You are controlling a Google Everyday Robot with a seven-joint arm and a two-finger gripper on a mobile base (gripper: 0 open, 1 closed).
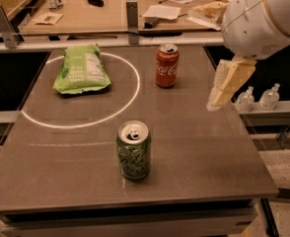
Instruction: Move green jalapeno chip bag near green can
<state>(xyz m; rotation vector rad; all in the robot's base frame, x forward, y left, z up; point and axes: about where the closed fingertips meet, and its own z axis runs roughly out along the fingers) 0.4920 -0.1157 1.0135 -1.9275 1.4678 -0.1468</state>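
Dark grey table [209, 172] with a white ring [81, 127] painted on its left half.

Chip bag [82, 70]: lime green with a white text panel, lying flat at back left, inside the ring's upper part, top edge near the ring line.

Green can [133, 151]: upright at front centre, just outside the ring's near arc, silver top and pull tab showing. Bag and green can well apart, with bare ring interior between them.

Red cola can [167, 65]: upright near the back edge, just right of the ring.

Gripper [229, 85]: pale yellow, hanging from the white rounded arm [263, 16] over the table's right edge, tip angled down and left. It touches nothing and holds nothing. Open or closed: cannot tell. It is far from the bag, with the red can closest.

Two small clear bottles [245, 98] on a ledge right of the table. Papers [162, 11] on the wooden counter behind
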